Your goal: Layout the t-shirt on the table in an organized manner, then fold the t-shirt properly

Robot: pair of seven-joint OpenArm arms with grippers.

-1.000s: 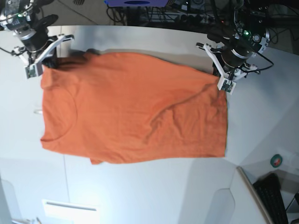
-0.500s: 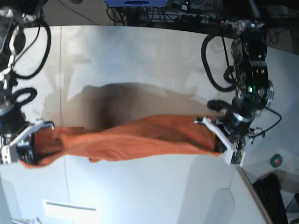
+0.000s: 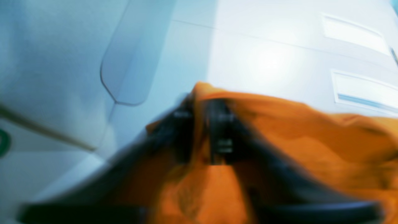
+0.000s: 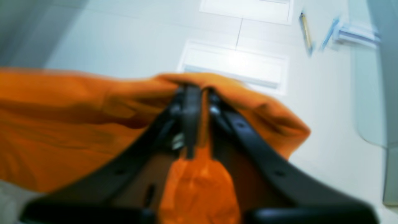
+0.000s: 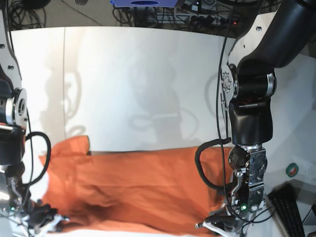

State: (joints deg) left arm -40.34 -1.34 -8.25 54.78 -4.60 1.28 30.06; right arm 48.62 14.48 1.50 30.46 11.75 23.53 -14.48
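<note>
The t-shirt lies folded over along the near edge of the table; it's light, limp cloth that I'd take by the corners and hem. In the blurred wrist views the left gripper and right gripper each seem to have jaws barely parted around an orange edge, though I can't tell whether they're gripping it.

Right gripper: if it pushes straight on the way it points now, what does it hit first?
The t-shirt fold draped over the right gripper tips comes first; past it lies bare table. The view is blurred, so depth is unclear.
</note>
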